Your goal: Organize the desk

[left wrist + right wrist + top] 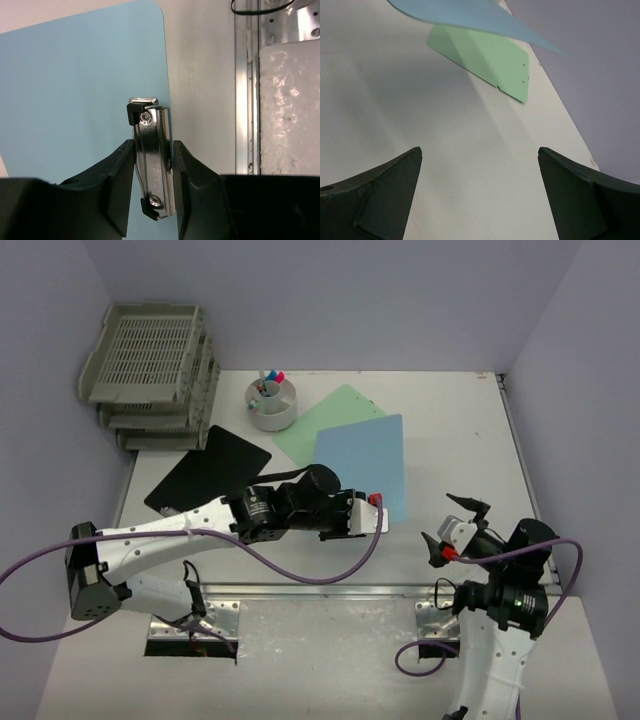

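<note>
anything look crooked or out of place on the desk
The blue clipboard overlaps the green clipboard at a skewed angle, and the right wrist view shows its edge raised off the desk. The left gripper is shut on its metal clip.

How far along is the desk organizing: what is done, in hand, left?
Done: pens stand in the white cup. In hand: the left gripper grips the blue clipboard by its metal clip. Left: green board and black board lie on the desk; right gripper is open, empty.
</note>
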Available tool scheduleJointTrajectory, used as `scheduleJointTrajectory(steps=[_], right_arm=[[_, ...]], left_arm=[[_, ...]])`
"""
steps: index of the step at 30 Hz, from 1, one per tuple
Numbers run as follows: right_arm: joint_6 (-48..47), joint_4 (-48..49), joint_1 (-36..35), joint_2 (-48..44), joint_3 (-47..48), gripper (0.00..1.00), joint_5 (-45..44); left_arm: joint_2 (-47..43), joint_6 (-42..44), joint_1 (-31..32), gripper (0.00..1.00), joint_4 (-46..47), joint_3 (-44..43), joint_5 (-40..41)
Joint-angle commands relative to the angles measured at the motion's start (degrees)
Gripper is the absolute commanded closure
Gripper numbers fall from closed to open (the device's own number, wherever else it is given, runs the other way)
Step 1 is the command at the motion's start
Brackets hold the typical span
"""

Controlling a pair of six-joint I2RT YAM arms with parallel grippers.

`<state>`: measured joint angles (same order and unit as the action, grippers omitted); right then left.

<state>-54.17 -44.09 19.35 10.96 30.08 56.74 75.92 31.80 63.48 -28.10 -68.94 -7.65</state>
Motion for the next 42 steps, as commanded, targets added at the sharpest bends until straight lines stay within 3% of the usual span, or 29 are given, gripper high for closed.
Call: scheduleJointTrajectory(steps=[1,9,14,19,26,33,38,42], right_arm=[[11.5,7.5,0.1,2.7,0.4,0.01,-0.9],[12.6,9.6,0.1,6.6,0.6,0.01,0.9],[12.0,10.2,0.1,7.5,0.0,0.01,1.8],[11.5,10.7,0.1,9.2,-0.3,0.01,2.7],[12.2,12.3,0.1,11.2,0.1,0.01,3.2],[11.7,12.3,0.1,11.4,0.0,0.01,2.9],[11.5,12.1,0.1,11.6,-0.1,0.01,3.0],[11.1,11.9,0.1,12.1,-0.1,0.01,3.0]], left_arm=[[-8.0,3.7,-2.3,1.0,0.6,2.9,6.1],[-12.3,5.7,-9.7,1.0,-8.5,2.7,7.3],[-13.5,6.7,-12.9,1.0,-12.3,0.9,13.5],[-11.9,13.8,-14.8,1.0,-16.6,-5.9,16.0],[-6.0,23.8,-20.2,1.0,-23.6,-20.1,12.2],[2.9,39.6,-37.9,1.0,-35.0,-34.9,-0.1],[14.2,49.8,-50.5,1.0,-46.9,-52.1,-11.1],[16.4,60.5,-61.6,1.0,-47.4,-53.8,-18.3]])
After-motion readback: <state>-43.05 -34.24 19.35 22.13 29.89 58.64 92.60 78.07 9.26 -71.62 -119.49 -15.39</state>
